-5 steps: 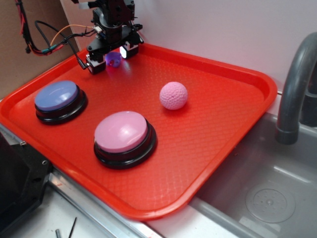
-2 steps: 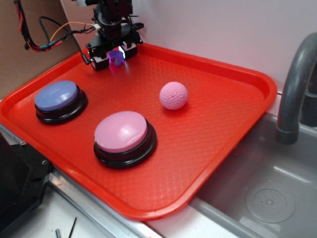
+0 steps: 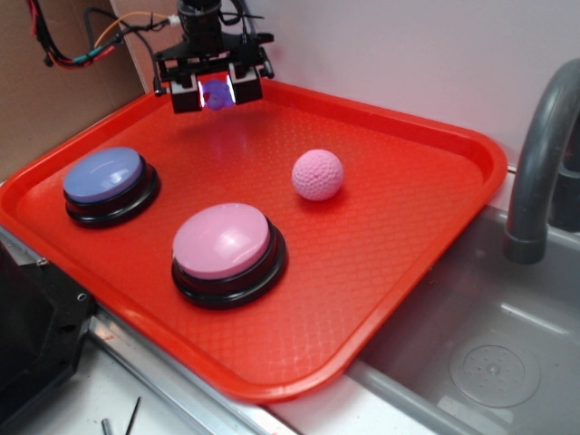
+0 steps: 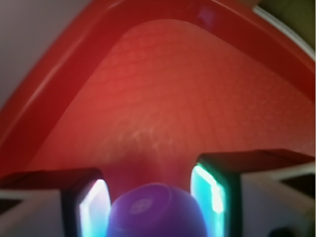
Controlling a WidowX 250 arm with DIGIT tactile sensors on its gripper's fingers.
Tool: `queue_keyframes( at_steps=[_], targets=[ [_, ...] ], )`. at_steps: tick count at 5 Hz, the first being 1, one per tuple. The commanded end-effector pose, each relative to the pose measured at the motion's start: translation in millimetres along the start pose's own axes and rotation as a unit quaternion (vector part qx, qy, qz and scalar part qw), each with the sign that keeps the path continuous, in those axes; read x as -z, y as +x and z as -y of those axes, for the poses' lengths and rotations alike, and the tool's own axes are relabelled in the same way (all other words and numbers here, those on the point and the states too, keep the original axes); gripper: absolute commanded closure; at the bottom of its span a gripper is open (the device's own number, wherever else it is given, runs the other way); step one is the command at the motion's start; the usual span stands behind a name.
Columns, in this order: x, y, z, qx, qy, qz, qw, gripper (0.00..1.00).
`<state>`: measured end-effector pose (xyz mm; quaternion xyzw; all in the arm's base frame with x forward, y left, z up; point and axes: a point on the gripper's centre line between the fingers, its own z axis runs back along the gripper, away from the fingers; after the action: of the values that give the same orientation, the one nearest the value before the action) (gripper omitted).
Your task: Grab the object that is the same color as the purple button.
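My gripper (image 3: 216, 93) hangs above the far left corner of the red tray (image 3: 426, 145), shut on the small purple object (image 3: 216, 93), which it holds off the tray surface. In the wrist view the purple object (image 4: 157, 210) sits between my two lit fingers (image 4: 93, 207), filling the gap, with the tray's corner below. The purple button (image 3: 104, 177), periwinkle dome on a black base, stands at the tray's left side, well in front of my gripper.
A pink-topped button (image 3: 223, 241) stands at the tray's front middle. A pink dimpled ball (image 3: 318, 174) lies mid-tray. A grey faucet (image 3: 535, 154) and sink (image 3: 489, 362) are at the right. Wires (image 3: 68, 59) hang at the back left by a cardboard wall.
My gripper has risen from the tray surface with the purple object held between its fingers, and turned a little. The buttons and ball have not moved.
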<state>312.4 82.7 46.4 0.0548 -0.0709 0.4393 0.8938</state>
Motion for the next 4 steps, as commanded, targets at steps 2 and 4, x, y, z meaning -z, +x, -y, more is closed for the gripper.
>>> queue_keyframes(
  at_steps=[2, 4],
  targets=[
    [-104.4, -58.6, 27.3, 0.29, -0.085, -0.005, 0.953, 1.0],
    [-147.9, -94.6, 14.0, 0.338, -0.117, -0.003, 0.934, 1.0]
  ],
)
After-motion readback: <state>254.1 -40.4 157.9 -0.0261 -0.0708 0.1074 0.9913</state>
